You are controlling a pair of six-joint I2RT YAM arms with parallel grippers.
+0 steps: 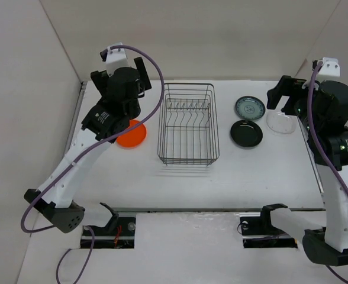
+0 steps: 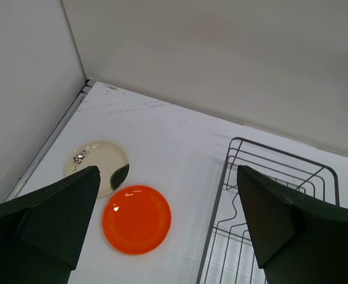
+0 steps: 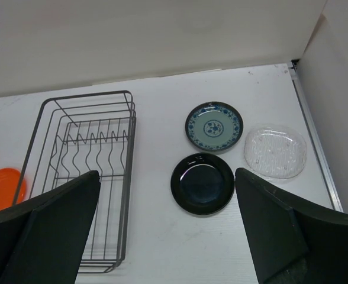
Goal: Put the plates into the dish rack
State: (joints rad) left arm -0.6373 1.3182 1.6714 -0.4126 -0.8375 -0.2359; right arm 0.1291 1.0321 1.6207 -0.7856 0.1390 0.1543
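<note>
The dark wire dish rack (image 1: 161, 130) stands empty mid-table, its prong row running across it; it also shows in the left wrist view (image 2: 221, 195) and the right wrist view (image 3: 128, 160). Left of it lie the orange plate (image 2: 137, 219), half under my left arm in the top view (image 1: 135, 135), and the cream plate with dark marks (image 2: 100, 158). Right of it lie the glossy black plate (image 1: 246, 134) (image 3: 202, 183) and the blue-green patterned plate (image 1: 249, 108) (image 3: 214, 126). My left gripper (image 2: 167, 177) and right gripper (image 3: 167, 174) are open, empty, high above the table.
A clear glass plate (image 1: 280, 122) (image 3: 276, 151) lies at the far right beside the patterned plate, near the right wall. White walls close in the table at the left, back and right. The arm bases sit at the near edge.
</note>
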